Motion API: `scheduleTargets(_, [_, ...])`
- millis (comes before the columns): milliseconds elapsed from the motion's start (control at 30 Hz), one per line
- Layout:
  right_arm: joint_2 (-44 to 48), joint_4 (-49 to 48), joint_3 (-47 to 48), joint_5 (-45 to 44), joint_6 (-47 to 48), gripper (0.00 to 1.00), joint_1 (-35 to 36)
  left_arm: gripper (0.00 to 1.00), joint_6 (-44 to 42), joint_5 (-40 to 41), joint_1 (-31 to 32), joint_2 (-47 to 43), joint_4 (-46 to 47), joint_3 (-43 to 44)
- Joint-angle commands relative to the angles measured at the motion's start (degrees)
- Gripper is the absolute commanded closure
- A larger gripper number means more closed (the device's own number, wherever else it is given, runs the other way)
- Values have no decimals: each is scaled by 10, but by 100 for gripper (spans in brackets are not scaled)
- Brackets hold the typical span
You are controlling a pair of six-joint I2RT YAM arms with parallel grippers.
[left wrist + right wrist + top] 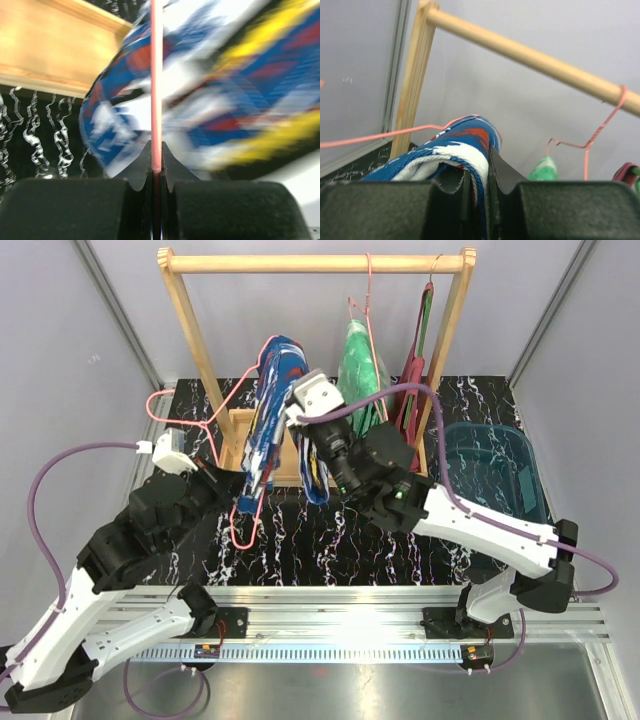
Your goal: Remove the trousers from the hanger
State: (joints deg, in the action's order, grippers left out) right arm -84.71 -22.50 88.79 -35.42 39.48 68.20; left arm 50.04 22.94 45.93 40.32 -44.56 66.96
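Note:
The dark blue patterned trousers point(272, 405) drape over a pink wire hanger point(190, 420) that is off the rod, in front of the wooden rack. My left gripper point(240, 495) is shut on the hanger's wire point(156, 75), with the blurred blue trousers point(210, 90) just behind it. My right gripper point(298, 405) is shut on a fold of the blue trousers point(455, 145) at their top. The green marbled trousers point(360, 365) hang on a second pink hanger from the rod point(315, 262) and also show in the right wrist view point(543, 169).
A maroon tank top point(415, 370) hangs at the rod's right end beside the right post. A teal bin point(492, 475) stands on the black marbled mat at the right. The rack's wooden base point(55, 45) lies behind the left gripper.

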Motion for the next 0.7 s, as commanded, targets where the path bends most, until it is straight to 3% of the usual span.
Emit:
scheduleTargets(0, [58, -48, 112, -11, 14, 100, -14, 100, 15, 39, 1, -28, -11, -26])
scheduleTargets(300, [60, 192, 338, -25, -29, 100, -14, 100, 29, 82, 1, -47, -31, -89])
scheduleTargets(667, [119, 269, 421, -139, 70, 100, -14, 100, 17, 149, 1, -71, -86, -95])
